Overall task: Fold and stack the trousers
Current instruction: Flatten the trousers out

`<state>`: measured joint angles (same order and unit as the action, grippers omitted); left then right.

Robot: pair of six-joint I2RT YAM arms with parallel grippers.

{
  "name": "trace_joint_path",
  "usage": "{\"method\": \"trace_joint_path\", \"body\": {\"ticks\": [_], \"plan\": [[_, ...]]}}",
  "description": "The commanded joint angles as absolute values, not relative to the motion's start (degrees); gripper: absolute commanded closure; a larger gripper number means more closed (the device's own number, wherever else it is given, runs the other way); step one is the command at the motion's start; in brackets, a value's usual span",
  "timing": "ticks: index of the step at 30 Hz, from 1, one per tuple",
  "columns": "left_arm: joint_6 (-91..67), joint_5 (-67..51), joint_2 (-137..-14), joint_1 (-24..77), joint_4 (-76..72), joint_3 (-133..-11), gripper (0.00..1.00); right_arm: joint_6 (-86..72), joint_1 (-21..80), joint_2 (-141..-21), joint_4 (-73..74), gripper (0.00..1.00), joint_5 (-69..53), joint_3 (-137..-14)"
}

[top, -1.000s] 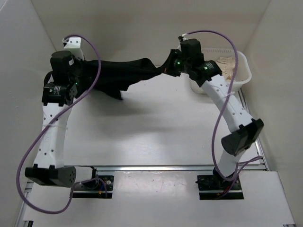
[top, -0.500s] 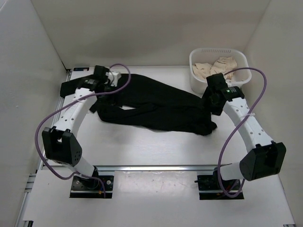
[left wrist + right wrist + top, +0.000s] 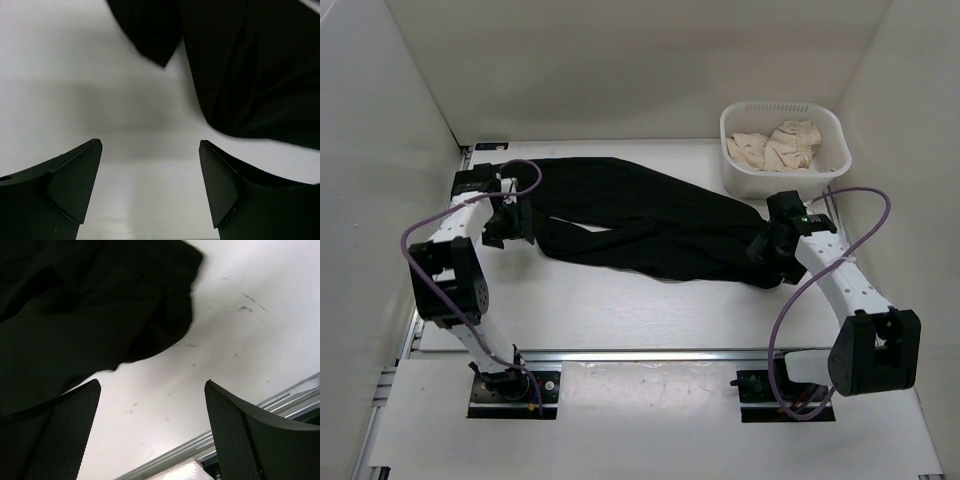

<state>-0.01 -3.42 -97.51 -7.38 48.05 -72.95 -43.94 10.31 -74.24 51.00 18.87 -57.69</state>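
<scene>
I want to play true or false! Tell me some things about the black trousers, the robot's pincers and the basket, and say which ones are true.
1. The black trousers lie on the table. True.
2. The left pincer is squeezing the trousers. False: it is open, with only bare table between its fingers.
3. The white basket holds beige clothes. True.
4. The basket stands on the left arm's side. False: it stands at the far right of the table.
5. The right pincer is open and holds nothing. True.
</scene>
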Motion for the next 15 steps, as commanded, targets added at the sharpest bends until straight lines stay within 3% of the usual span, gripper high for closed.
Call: {"method": "trace_joint_path", "body": {"ticks": [1,5,9,10,13,15], "plan": [[0.0,-2.7,-102.5,-7.2,41.3,-77.8,0.1,-46.6,4.9,-72.8,47.5,0.11,17.6,-53.9],[0.0,-0.4,-111.4,-7.7,38.8,-82.9,0.1,-45.9,-2.5,-72.1,36.4,0.11,8.7,-45.5],[0.0,0.2,-117.8,-7.7,36.9,-86.8,0.1,-43.6,-3.8,-74.5,30.5,0.1,5.8,-43.1],[0.0,0.7,-119.8,-7.7,36.3,-87.4,0.14,-42.9,-3.8,-76.4,30.5,0.1,5.0,-43.1],[0.0,-0.1,-123.2,-7.7,36.3,-88.7,0.44,-42.9,-3.8,-79.4,30.0,0.11,4.5,-43.1],[0.0,-1.2,-123.2,-7.7,36.3,-88.2,0.82,-42.9,-3.8,-79.9,29.4,0.13,4.5,-42.5]]}}
